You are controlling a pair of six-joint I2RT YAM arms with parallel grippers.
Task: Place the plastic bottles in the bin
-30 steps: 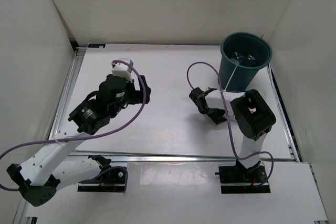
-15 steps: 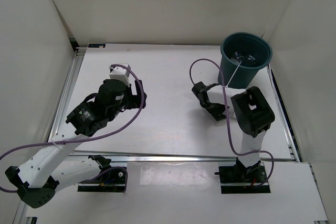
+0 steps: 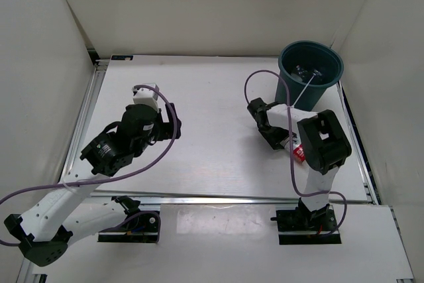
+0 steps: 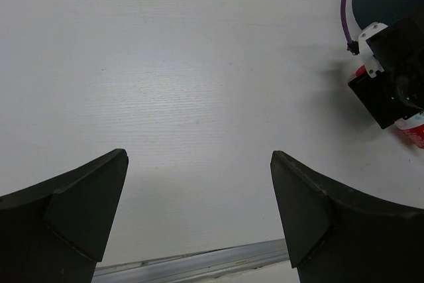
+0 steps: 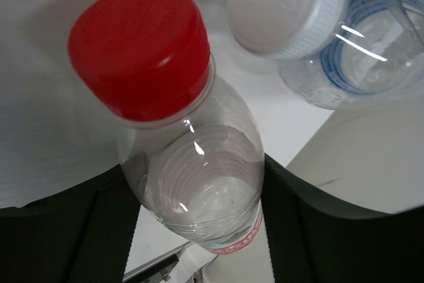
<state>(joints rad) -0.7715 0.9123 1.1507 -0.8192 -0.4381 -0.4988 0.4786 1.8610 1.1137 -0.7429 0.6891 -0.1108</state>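
White desk (image 3: 199,164) boxed in by plain white walls, both arm bases bolted at the near edge.

Nearest, on the left: left claw (image 4: 199,157) spread wide, nothing between its fingers, hovering over bare desk and well apart from every bottle. No part for it in this step; best left parked out of the other arm's path.

Further in, on the right: right claw (image 5: 199,193) closed round the body of a small clear plastic bottle with a red cap (image 5: 179,130), one finger pressed to each flank below the shoulder, a red label band just showing at the bottom of the wrist view. Lifted or resting on the desk: cannot tell. Just beside it, a second clear plastic bottle with a white cap and blue label (image 5: 318,38); touching the first or not, cannot tell.

Step in hand, by the look of it: gripping the bottle, to carry it to the bin next. Thin, smooth, empty-looking wall, likely to dent or slip, so hold steady pressure without crushing and move without jerks. Rise straight up first, clear of the white-capped neighbour. Gain height above the rim before swinging across, minding the purple cable (image 3: 265,74) looped close by.

Farthest, at the back right: round dark teal plastic bin (image 3: 298,101), upright, near the right claw, clear bottles (image 3: 308,71) already inside. Release only once centred over the opening, low enough to avoid a bounce.
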